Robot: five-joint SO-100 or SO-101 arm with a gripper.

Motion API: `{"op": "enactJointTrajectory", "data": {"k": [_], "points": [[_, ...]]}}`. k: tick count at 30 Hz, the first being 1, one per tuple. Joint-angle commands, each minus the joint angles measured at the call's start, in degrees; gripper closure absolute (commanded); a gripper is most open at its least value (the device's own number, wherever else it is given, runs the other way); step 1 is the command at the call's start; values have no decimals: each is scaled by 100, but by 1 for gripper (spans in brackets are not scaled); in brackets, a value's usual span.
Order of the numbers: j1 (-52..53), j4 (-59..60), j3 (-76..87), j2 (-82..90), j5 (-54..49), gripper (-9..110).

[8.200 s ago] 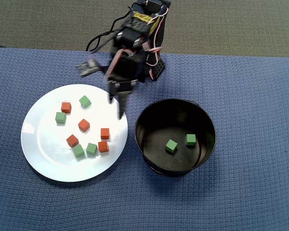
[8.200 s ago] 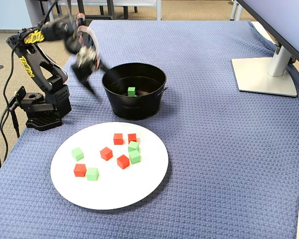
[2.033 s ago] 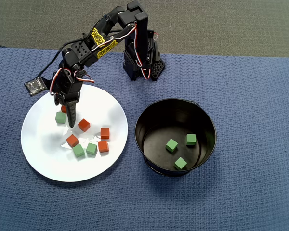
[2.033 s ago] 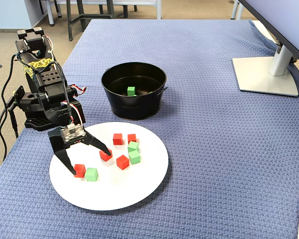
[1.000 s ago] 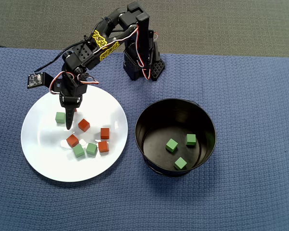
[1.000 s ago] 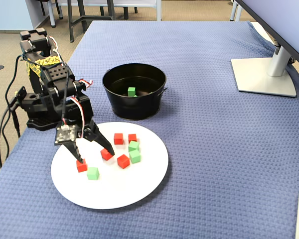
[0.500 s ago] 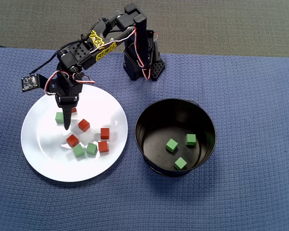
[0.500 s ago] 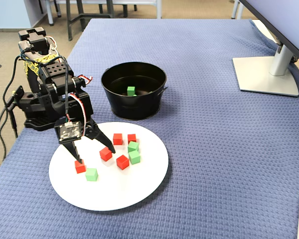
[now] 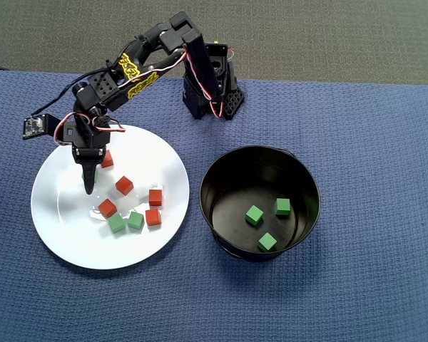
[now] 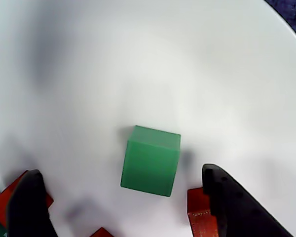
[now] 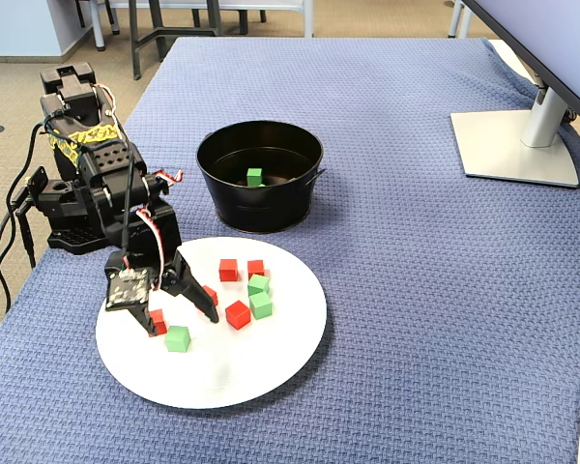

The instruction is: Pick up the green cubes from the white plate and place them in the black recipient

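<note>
Green, light and rigid, the cube (image 10: 151, 160) near the white plate's (image 11: 271, 367) left edge suits a flat-sided pinch; the pincer (image 10: 123, 207) gapes wide, empty, straddling it.

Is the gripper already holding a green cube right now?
No. In the wrist view the green cube lies on the white plate between the gripper's spread fingers, untouched.

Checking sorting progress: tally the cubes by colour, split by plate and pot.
Small matte green cubes on the flat round white plate: 3
Green cubes in the deep black pot: 3
Small red-orange cubes on the plate: 5
Total: 11
</note>
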Motion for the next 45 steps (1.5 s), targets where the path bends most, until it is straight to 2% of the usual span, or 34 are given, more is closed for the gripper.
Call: {"op": "enactJointTrajectory", "data": {"k": [1, 15, 36, 45], "points": [[105, -123, -448, -26, 132, 66], [167, -114, -738, -404, 220, 77], [-35, -545, 176, 176, 281, 80], [-79, -519, 185, 176, 299, 94]]}}
